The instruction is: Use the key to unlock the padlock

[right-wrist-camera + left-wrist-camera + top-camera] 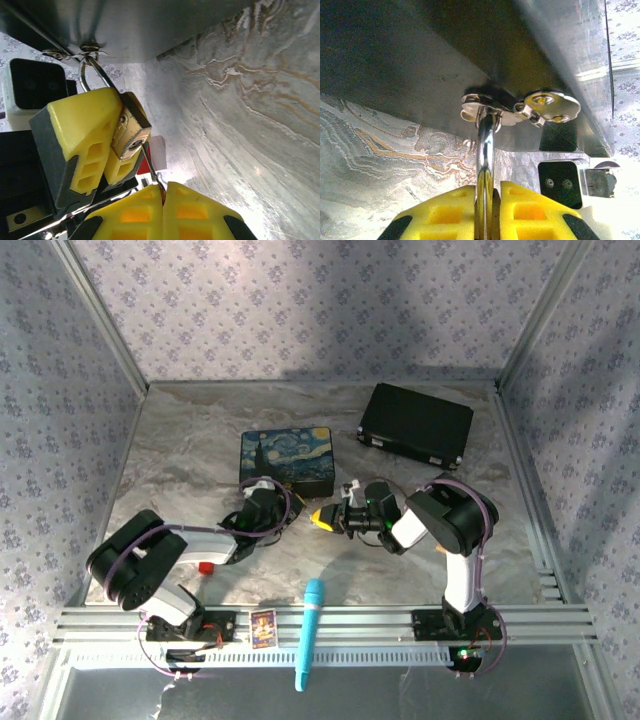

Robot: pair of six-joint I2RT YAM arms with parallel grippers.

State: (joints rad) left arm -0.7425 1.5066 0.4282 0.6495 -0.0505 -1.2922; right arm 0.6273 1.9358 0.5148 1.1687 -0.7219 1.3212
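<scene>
The brass padlock (131, 127) hangs by its silver shackle (92, 75) from the latch of the starry-night tin (285, 458). My left gripper (487, 190) is shut on the padlock, and its yellow fingers (82, 130) clamp the body from the side. In the left wrist view the shackle (485, 145) rises from between the fingers to the tin's metal hasp (520, 107). My right gripper (164, 189) is shut on the thin silvery key (152, 167), whose tip sits at the keyhole in the padlock's underside. In the top view both grippers meet in front of the tin, the right gripper (328, 518) just right of the left.
A black case (417, 425) lies at the back right. A small red block (205, 566) sits beside the left arm. A blue marker (309, 630) and a small card (263, 627) rest on the front rail. Marble tabletop (180, 455) lies open to the left.
</scene>
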